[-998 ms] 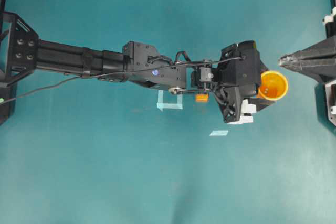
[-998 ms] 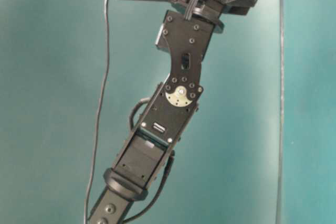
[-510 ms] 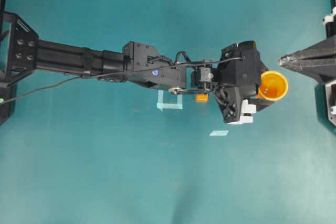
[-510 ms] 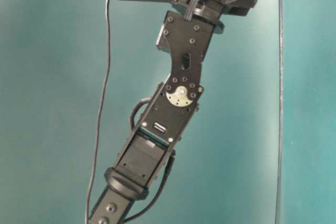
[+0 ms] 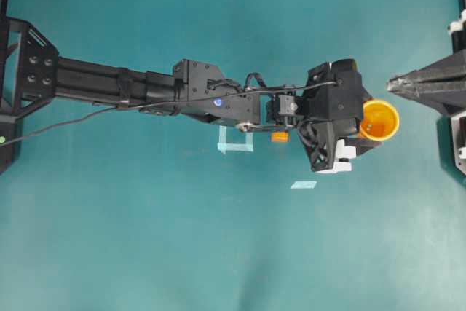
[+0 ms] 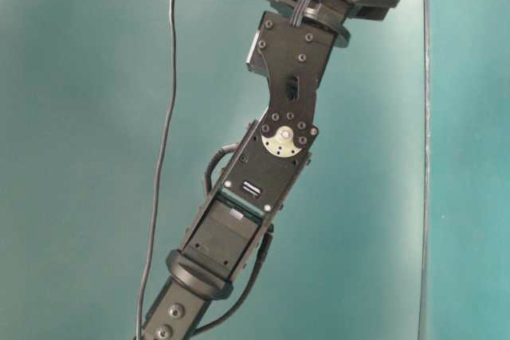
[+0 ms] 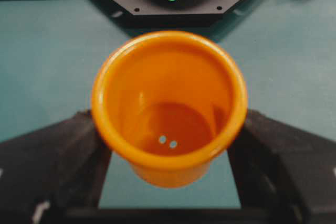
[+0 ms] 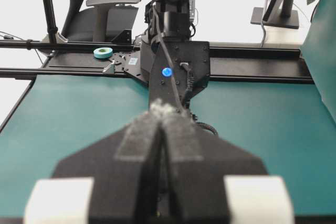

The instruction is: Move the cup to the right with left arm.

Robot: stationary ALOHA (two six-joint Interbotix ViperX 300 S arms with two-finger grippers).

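Clearly, our left pincer stands spread wide, and the cup sits between its 2 fingers at the right part of the tabletop, close to the resting right pincer, which is pressed together. In the left wrist view the fingers lie along both sides of the cup; whether they press it or only touch it, we cannot tell.

We judge 2 risks. If the fingers do not hold firmly, the cup may slip out or fall when the left arm goes more to the right, because the plastic wall is smooth and round. Also the cup may hit the right pincer, which is near.

The cup is tilted, mouth open toward the left wrist camera, its long axis far from vertical. A small orange cube lies under the arm.
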